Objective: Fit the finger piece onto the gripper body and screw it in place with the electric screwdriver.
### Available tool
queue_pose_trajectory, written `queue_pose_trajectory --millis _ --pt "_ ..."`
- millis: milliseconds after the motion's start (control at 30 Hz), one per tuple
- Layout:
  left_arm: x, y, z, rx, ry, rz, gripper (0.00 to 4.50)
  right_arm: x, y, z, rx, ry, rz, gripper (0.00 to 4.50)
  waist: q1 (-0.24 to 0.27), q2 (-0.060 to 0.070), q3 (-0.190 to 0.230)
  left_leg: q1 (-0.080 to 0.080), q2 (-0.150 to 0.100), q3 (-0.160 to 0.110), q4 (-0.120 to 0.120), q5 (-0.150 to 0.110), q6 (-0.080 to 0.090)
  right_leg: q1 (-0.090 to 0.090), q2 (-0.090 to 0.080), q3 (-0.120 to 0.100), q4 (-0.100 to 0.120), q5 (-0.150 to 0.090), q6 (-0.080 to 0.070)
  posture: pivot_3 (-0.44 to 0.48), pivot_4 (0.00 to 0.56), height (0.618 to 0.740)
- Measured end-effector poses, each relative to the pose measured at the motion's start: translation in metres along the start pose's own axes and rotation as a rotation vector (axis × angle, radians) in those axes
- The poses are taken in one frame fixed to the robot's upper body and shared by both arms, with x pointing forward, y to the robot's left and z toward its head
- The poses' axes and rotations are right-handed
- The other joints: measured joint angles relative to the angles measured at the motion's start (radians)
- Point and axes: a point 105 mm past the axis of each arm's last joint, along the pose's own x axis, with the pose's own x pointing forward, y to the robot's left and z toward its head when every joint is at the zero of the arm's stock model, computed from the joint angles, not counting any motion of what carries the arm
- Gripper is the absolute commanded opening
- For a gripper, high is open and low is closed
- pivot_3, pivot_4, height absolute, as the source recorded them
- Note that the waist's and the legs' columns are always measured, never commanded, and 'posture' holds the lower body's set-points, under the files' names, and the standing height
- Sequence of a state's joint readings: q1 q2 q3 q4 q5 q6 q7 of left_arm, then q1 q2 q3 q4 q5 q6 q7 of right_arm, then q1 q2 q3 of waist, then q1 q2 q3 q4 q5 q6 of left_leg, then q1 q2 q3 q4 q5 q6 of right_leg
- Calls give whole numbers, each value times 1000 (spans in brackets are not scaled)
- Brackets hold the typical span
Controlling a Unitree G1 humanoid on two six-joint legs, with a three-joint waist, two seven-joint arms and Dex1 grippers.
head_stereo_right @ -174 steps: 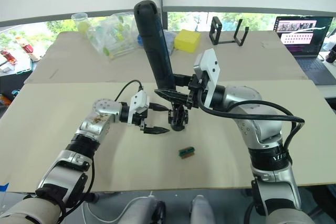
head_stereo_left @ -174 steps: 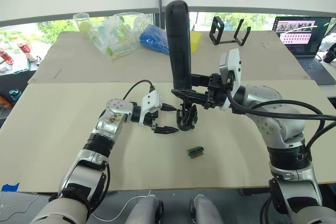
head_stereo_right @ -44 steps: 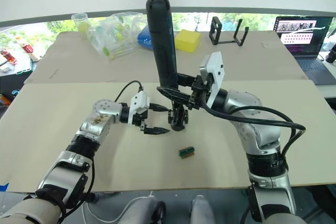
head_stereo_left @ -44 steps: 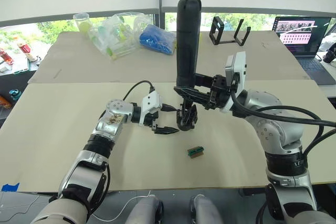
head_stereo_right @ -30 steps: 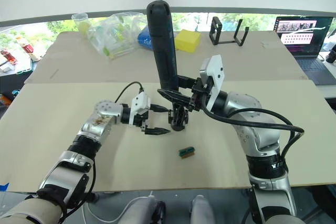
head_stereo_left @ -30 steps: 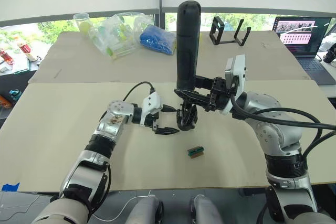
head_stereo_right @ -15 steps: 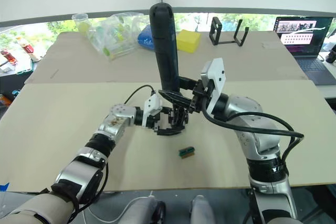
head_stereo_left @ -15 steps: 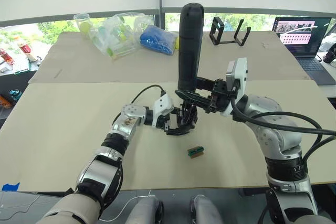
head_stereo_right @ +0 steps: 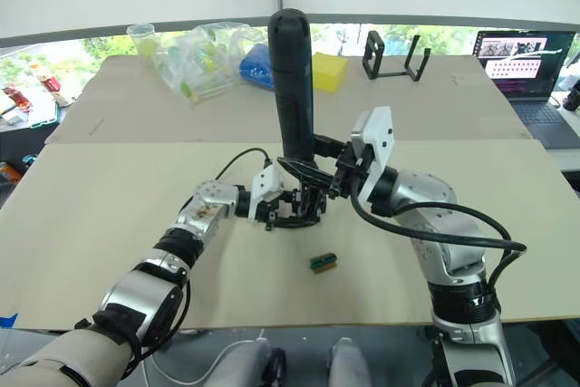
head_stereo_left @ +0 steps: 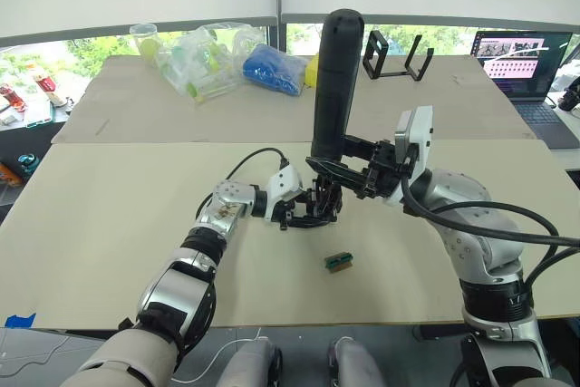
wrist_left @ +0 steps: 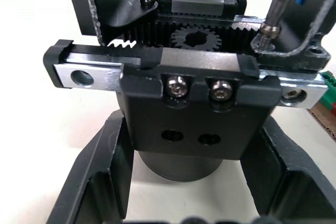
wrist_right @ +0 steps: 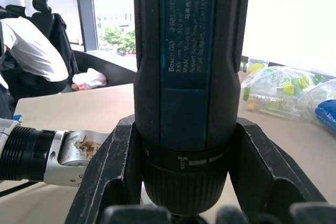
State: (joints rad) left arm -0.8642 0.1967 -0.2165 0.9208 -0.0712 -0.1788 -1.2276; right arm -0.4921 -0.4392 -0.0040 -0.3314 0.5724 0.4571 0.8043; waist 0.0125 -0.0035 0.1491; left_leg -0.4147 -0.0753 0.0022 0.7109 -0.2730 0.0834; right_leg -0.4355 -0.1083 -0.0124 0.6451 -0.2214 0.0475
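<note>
Right end effector (head_stereo_left: 349, 168) grips the upright black electric screwdriver (head_stereo_left: 333, 79); left end effector (head_stereo_left: 308, 215) clasps the gripper body (wrist_left: 191, 103).

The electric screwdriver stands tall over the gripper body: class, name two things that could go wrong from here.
1. The electric screwdriver is long and held low by the right gripper; it may tilt, and its bit could slip off the screw.
2. The left gripper flanks the gripper body; if loose, the body might twist under torque.

Black electric screwdriver (head_stereo_left: 335, 79) (blue label)
</note>
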Motion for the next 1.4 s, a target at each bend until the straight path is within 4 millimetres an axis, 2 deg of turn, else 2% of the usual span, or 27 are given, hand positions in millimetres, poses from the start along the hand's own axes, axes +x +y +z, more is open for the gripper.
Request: queue_pose_trajectory --millis 333,633,867,1400 --pt "0 0 -1 6 1 2 2294 -2 1 -4 17 38 31 1897 0 -1 -1 1 0 0 0 0 0 1 0 0 0 0 0 0 150 740" --pt "0 0 -3 8 17 5 2294 3 -4 -12 29 80 55 1897 -2 -2 -2 11 1 0 0 -2 3 11 0 0 -4 0 0 0 150 740" --pt "0 0 -4 8 21 7 2294 8 -4 -15 11 93 95 1897 -3 -3 -3 11 1 0 0 -2 3 11 0 0 -4 0 0 0 150 740" --pt "0 1 -5 7 27 10 2294 4 -6 -17 4 91 99 1897 -3 -7 -5 12 2 -1 0 -3 3 11 -2 1 -6 0 0 0 150 740"
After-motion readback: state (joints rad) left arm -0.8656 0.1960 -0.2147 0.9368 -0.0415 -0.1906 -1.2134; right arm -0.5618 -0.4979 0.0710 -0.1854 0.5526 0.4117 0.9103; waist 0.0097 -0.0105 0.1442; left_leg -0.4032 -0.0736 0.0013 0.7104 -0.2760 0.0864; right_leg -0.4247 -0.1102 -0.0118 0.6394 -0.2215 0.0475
